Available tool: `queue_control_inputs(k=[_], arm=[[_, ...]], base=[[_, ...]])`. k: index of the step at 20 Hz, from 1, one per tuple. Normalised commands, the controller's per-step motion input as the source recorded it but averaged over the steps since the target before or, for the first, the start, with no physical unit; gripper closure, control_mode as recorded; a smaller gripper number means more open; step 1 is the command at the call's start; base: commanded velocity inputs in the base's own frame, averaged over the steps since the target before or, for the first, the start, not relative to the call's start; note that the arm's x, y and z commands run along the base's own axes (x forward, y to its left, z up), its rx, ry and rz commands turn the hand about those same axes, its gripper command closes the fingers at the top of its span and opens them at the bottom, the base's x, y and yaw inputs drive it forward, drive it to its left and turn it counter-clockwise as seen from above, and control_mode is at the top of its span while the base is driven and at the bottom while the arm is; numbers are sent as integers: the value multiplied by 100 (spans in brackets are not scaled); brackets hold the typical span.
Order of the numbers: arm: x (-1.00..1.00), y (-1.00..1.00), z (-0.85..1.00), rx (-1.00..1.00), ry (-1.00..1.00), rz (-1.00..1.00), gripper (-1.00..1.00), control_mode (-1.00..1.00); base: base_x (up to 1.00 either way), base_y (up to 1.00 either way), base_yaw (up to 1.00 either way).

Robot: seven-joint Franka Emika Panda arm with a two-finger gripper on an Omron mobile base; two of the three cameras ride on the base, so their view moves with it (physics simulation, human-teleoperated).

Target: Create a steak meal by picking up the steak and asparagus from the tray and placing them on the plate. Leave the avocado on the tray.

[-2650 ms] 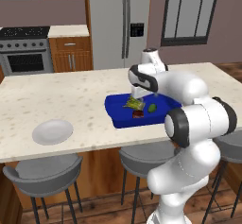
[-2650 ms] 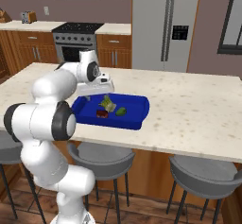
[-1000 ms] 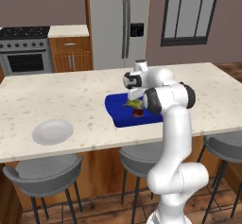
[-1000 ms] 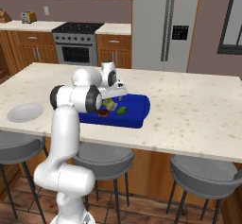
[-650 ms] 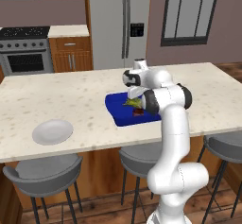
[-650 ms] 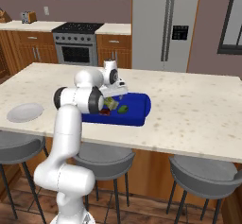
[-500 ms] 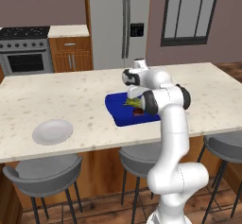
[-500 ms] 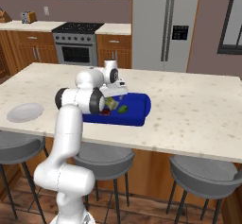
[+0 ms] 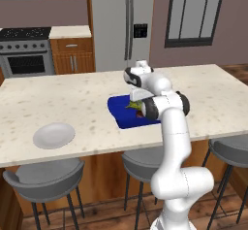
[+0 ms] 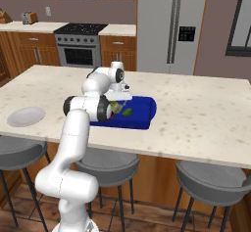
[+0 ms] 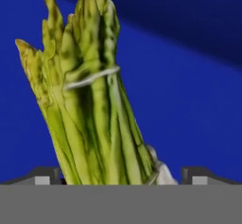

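Asparagus (image 11: 94,105) stands close before the hand camera, a stalky yellow-green bundle tied with a pale band, its tips towards the top of that view and its lower end running down between the two finger tips (image 11: 47,175) at the bottom edge. The tips sit wide apart on either side of the bundle, and whether they press on it cannot be told. Around the bundle in that view is bare blue floor of the tray (image 11: 189,100), with a darker band across the top right.

From the base cameras, the gripper (image 9: 137,96) is down over the tray (image 9: 120,113), which lies near the middle of the pale stone counter (image 9: 72,98), its near rim close to the counter's front edge. In the right base view the avocado (image 10: 127,112) rests on the blue floor just beside the arm, and a bit of yellow-green shows next to the forearm. A dark red-brown spot that may be the steak (image 9: 141,113) lies against the arm in the left base view, mostly hidden.

The plate (image 9: 54,135) sits well apart from the tray, near the counter's front edge, with open counter between them. Grey stools (image 9: 42,178) stand below the front edge. Behind the counter are a fridge (image 9: 123,25) and an oven (image 9: 25,54).
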Motion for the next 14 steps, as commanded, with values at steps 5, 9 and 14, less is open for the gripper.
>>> queue_control_inputs(k=[5,9,14], arm=[[-18,36,-70,0,7,2,100,-100],[0,4,-8,0,0,2,100,-100],[-27,10,1,0,-1,0,100,-100]], base=[[0,0,0],[0,0,0],[0,0,0]])
